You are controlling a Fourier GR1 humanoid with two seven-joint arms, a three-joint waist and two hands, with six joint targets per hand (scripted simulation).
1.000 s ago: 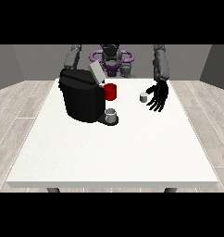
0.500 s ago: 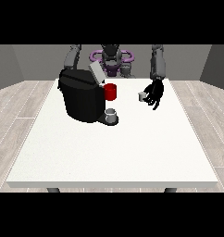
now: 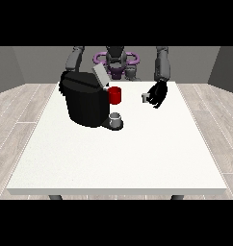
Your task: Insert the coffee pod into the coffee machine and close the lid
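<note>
A black coffee machine (image 3: 84, 103) stands on the white table (image 3: 118, 149) at the back left, its grey lid (image 3: 100, 75) tilted up and open. A red part (image 3: 115, 95) shows at its front, and a small grey cup (image 3: 116, 118) sits on its drip tray. The small light-grey coffee pod (image 3: 145, 98) is at the back right of the table. The hand at the view's right (image 3: 158, 94) is right beside the pod, its fingers curled towards it and touching it. The other hand is partly hidden behind the machine; its upper arm (image 3: 74, 58) and some black fingers show.
The robot's torso with purple rings (image 3: 116, 60) stands behind the table's far edge. Wooden floor surrounds the table. Bare white tabletop stretches from the machine to the near edge.
The hand at the view's right has pulled in from a spread pose and closed leftward onto the coffee pod. The machine and cup have not moved.
</note>
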